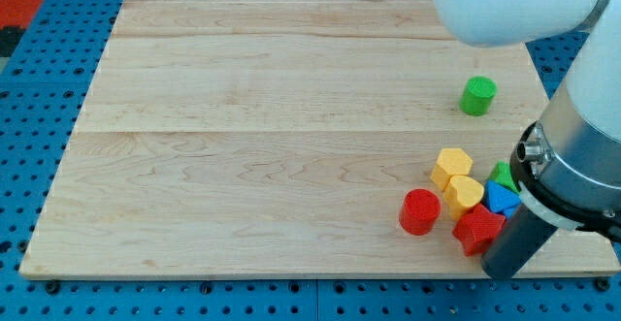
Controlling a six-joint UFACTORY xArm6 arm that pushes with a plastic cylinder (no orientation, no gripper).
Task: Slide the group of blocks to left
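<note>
A cluster of blocks lies at the board's lower right: a red cylinder [419, 211], a yellow hexagonal block [451, 166], a yellow rounded block [465, 194], a red star-like block [477, 228], a blue block [501, 199] and a green block [503, 175] partly hidden by the arm. A green cylinder [477, 96] stands alone, further toward the view's top. My dark rod comes down at the cluster's right, and my tip [505, 268] is just right of and below the red star-like block, close to it.
The wooden board [243, 146] lies on a blue perforated table [39, 117]. The large white and grey arm body [572, 156] fills the view's right side and top right corner, covering the board's right edge.
</note>
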